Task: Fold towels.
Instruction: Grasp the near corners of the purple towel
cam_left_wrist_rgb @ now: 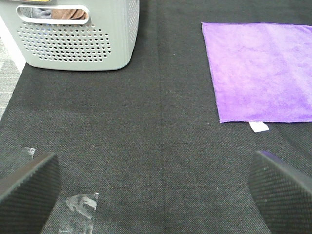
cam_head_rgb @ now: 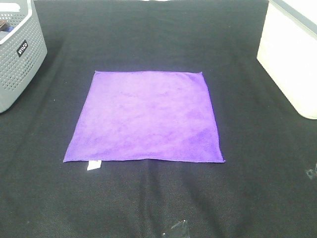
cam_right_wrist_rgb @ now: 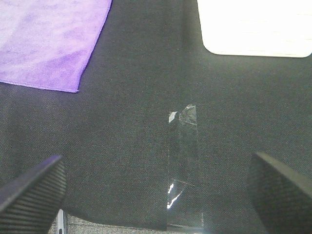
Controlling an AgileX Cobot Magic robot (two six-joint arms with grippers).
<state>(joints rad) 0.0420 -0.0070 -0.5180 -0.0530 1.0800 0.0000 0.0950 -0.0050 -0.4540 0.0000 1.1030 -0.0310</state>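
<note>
A bright purple square towel point(cam_head_rgb: 146, 116) lies flat and unfolded in the middle of the black table cover, with a small white tag point(cam_head_rgb: 93, 165) at its near left corner. It also shows in the left wrist view point(cam_left_wrist_rgb: 261, 68) and in the right wrist view point(cam_right_wrist_rgb: 48, 39). My left gripper point(cam_left_wrist_rgb: 156, 192) is open and empty, off to the towel's left. My right gripper point(cam_right_wrist_rgb: 156, 190) is open and empty, off to the towel's near right corner. Neither gripper shows in the exterior high view.
A grey perforated basket point(cam_head_rgb: 17, 54) stands at the far left, also in the left wrist view point(cam_left_wrist_rgb: 78, 36). A white bin point(cam_head_rgb: 292, 54) stands at the far right. Clear tape strips point(cam_right_wrist_rgb: 183, 161) stick to the black cover point(cam_head_rgb: 148, 198) near the front edge.
</note>
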